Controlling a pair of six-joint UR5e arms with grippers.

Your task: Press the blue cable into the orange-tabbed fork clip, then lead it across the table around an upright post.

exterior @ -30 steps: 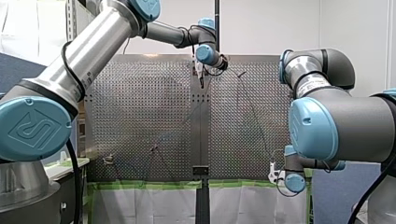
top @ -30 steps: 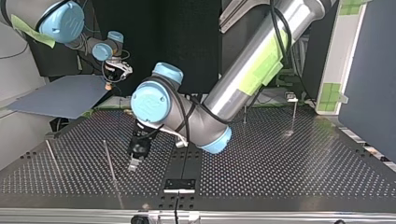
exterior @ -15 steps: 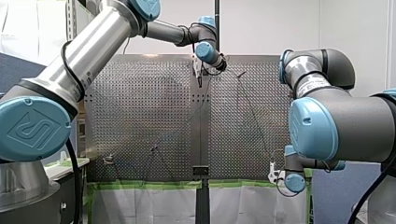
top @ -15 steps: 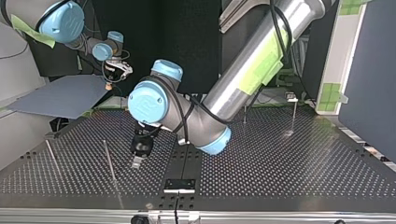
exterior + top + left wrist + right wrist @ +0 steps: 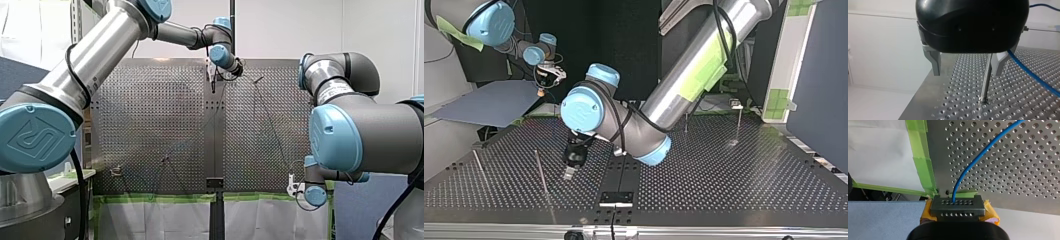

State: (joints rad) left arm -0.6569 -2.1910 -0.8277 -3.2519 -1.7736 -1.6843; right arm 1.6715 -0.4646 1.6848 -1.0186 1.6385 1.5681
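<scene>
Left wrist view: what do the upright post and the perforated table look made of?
The upright post: likely polished steel, a bright, reflective rod. The perforated table: probably brushed metal sheet, silvery, with sheen around its punched holes.

In the left wrist view, the upper part of the upright post (image 5: 985, 82) is hidden behind the black body of my left gripper (image 5: 966, 72), and the blue cable (image 5: 1034, 75) runs out past the picture's edge. In the right wrist view, the cable's end disappears into my right gripper (image 5: 958, 207). In the front view, a small fitting (image 5: 116, 171) is too tiny to identify.
</scene>
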